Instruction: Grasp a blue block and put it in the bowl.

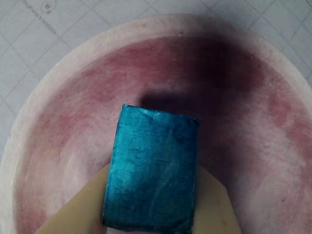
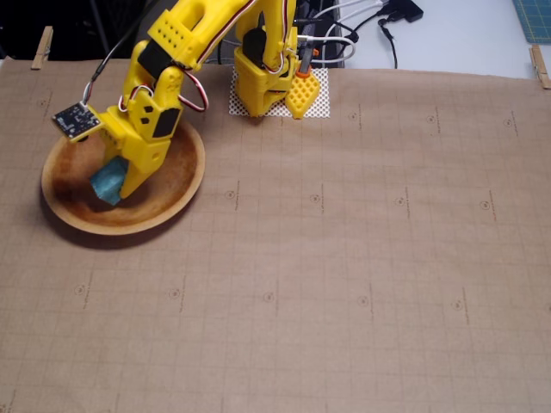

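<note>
The blue block [image 1: 153, 170] [image 2: 108, 182] is clamped between my yellow fingers [image 1: 73, 209], and it hangs just above the inside of the bowl [image 1: 68, 97] [image 2: 185, 185]. In the wrist view the teal block fills the lower middle and throws a shadow on the reddish bowl floor behind it. In the fixed view my gripper [image 2: 116, 185] reaches down into the wooden bowl at the left of the table, shut on the block over the bowl's middle. Whether the block touches the bowl floor I cannot tell.
The arm's yellow base [image 2: 271, 82] stands on a white mesh pad at the back, right of the bowl. Brown gridded paper [image 2: 362, 258] covers the table. Cables [image 2: 362, 26] lie behind the base. Clothes pegs [image 2: 41, 47] clip the paper's far corners.
</note>
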Robot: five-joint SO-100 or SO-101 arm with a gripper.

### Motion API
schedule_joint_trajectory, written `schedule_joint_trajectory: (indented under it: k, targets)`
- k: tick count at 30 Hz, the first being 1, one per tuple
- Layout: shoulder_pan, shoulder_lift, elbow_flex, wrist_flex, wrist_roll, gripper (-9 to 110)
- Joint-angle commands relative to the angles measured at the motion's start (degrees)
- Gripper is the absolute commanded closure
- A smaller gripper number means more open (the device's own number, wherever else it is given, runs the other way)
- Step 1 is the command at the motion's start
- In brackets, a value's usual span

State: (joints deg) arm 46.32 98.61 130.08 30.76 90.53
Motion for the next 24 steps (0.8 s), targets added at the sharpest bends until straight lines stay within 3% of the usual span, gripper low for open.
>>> schedule_joint_trajectory:
  k: [1,9,19,24]
  targets:
    - [-0.79,-0.62,-4.57,-0.44,-0.7,76]
    - [-0.88,-1.85,-5.63,-0.09,-0.88,58]
    - [-1.32,2.29,-4.83,0.79,-0.88,58]
    - [-3.08,13.27,-5.71,10.9,-0.18,58]
